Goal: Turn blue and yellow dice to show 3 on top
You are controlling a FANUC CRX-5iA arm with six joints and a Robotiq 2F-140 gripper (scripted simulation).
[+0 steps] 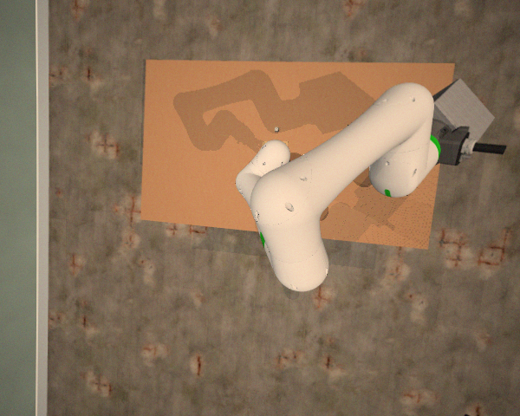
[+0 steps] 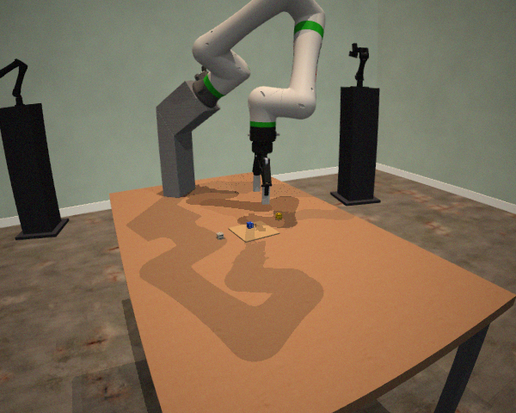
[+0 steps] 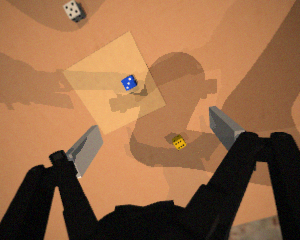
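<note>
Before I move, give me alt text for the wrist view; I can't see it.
Open gripper with nothing between its fingers; ahead, the blue die sits on the tan mat. The yellow die lies off it, lower right; the white die lies off it, upper left.

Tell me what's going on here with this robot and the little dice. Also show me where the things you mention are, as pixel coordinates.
The robot arm's gripper (image 2: 261, 197) (image 3: 152, 125) is wide open above the table (image 1: 184, 178) (image 2: 338, 284) (image 3: 30, 130), holding nothing. The blue die (image 2: 249, 224) (image 3: 129, 83) is on the thin square mat (image 2: 248, 237) (image 3: 97, 107), seemingly with three up. The yellow die (image 2: 279, 216) (image 3: 179, 142) is off the mat, on the table, and has yet to go onto it with three up. The white die (image 1: 276, 129) (image 2: 220, 236) (image 3: 73, 10) is also off the mat.
</note>
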